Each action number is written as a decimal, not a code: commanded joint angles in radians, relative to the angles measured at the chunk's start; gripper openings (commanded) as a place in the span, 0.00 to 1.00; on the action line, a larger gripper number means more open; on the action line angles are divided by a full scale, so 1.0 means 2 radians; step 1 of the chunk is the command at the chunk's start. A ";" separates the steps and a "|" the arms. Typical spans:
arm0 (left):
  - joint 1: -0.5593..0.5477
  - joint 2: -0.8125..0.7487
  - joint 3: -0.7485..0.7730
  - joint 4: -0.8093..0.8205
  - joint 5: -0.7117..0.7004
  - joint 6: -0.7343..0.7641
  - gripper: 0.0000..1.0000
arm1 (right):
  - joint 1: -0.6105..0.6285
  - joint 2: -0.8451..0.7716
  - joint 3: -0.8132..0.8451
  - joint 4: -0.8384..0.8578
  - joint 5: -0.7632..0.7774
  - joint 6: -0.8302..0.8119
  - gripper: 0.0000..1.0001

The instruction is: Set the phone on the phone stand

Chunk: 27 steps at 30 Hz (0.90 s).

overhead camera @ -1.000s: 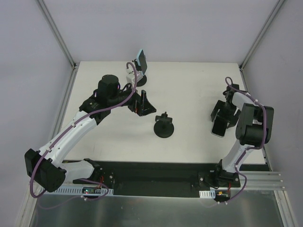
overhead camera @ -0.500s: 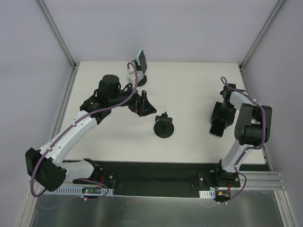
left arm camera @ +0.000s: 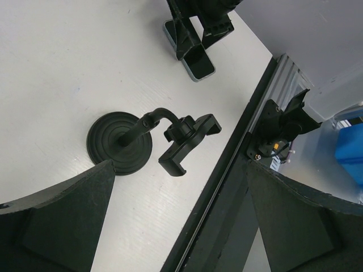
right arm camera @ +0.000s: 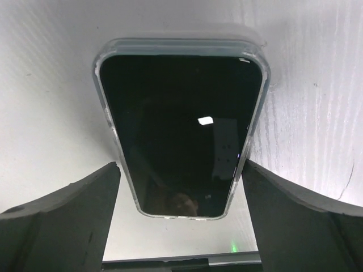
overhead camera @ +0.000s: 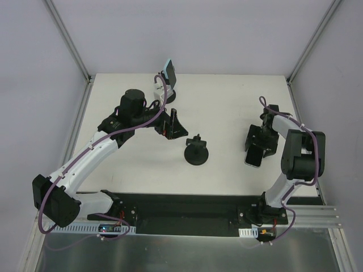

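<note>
Top view: the left gripper (overhead camera: 174, 126) hangs wide open, empty, near the black phone stand (overhead camera: 196, 152) at the centre of the table (overhead camera: 227, 102). Left wrist: the phone (left arm camera: 199, 69) lies flat beyond the stand, apart from it. Right wrist: the right gripper (right arm camera: 180, 170) straddles the phone, fingers (right arm camera: 62, 226) spread, apparently not clamping.

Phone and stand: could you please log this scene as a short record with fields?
phone: lying on table, screen up
stand: mid-table, clamp empty
right gripper: open, straddling phone
left gripper: open, near stand, empty
far stand: holds second phone
</note>
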 commanded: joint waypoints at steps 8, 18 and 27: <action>-0.004 -0.001 0.008 0.007 0.016 0.000 0.97 | 0.024 0.045 0.016 -0.030 0.016 0.011 0.90; -0.004 -0.002 0.006 0.007 0.009 0.003 0.97 | 0.072 0.024 0.032 -0.031 0.095 0.036 0.60; -0.004 -0.001 0.004 0.008 0.002 0.011 0.97 | 0.076 -0.153 -0.082 0.123 0.044 0.055 0.27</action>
